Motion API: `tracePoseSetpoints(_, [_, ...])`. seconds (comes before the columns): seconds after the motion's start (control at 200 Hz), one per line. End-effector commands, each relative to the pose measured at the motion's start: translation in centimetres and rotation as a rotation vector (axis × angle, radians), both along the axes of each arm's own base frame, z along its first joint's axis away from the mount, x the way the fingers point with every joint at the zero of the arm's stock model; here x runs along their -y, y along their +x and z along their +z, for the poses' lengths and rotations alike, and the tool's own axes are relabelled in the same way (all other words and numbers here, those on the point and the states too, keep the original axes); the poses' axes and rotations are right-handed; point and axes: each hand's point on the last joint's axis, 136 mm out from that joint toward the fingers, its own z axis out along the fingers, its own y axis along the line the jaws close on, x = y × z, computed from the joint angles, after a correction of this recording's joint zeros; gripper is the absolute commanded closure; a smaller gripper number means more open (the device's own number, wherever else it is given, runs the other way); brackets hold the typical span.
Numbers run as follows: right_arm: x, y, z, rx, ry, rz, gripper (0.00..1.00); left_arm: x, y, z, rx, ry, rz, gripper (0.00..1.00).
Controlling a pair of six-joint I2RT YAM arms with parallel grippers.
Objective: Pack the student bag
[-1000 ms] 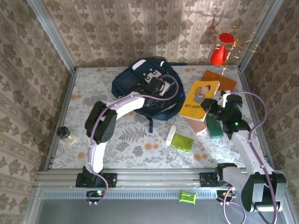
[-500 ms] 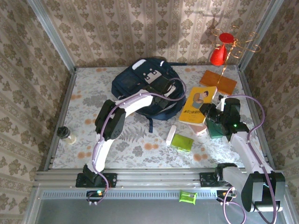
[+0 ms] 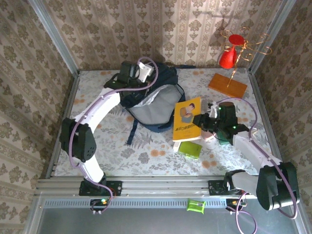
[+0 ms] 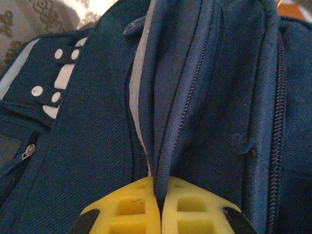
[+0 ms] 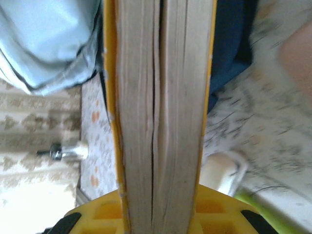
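On the left, my left gripper [image 4: 157,196] is clenched on a fold of fabric beside the zip at the top of the student bag [image 3: 173,78]; the yellow pads [image 4: 129,207] press together with only cloth between them. The bag lies at the back middle of the table [image 3: 146,158], its mouth lifted open, so the pale grey lining [image 3: 153,111] faces the front. I judge that the bag is soft and floppy. It has no stiffness of its own, so the opening will probably fall shut if this pinch is let go. The seam near the zip seems the best place to hold, because the cloth is thicker there. One dark strap [image 3: 132,131] trails loose toward me and could catch.

Further right, the right gripper [image 3: 202,122] grasps a yellow book [image 3: 186,119] by the middle of its right edge, just beside the bag's mouth. In the right wrist view, the page edges sit between the pads. The book looks stiff and rather light.

A green box [image 3: 190,148] lies just under the book. An orange board [image 3: 227,84] and a red cone [image 3: 229,56] stand well apart at the right back.
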Motion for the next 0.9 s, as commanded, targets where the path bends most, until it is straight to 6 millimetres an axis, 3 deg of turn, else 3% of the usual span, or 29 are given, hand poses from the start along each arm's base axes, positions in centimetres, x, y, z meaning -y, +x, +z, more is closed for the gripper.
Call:
tracePoseSetpoints(0.0, [-2.8,2.1,4.6,0.136,0.108,0.059,1.0,2.4,-1.2,3.5,0.012,-0.16,-0.099,1.0])
tracePoseSetpoints(0.205, [-4.7,7.4,5.6,0.179,0.181,-0.085,1.0,2.2,-1.2,5.1,0.003,-0.206,-0.081,1.0])
tracePoseSetpoints(0.255, [-5.4,9.3,4.5,0.154,0.183,-0.133,1.0,2.2,-1.1,5.1,-0.001,-0.208,-0.077,1.0])
tracePoseSetpoints(0.55, [-10.0,19.4,4.0,0.19,0.299,-0.404,1.0,2.1,-0.6,6.3,-0.013,-0.248,-0.041,1.0])
tracePoseSetpoints(0.805, [-13.0,25.9,0.0,0.159,0.273,-0.576,1.0,2.4,-0.6,7.4,-0.009,-0.278,-0.049,1.0])
tracePoseSetpoints(0.895, [-14.1,27.1,-1.0,0.156,0.219,-0.563,0.89,2.3,-0.5,7.4,-0.012,-0.283,-0.046,1.0])
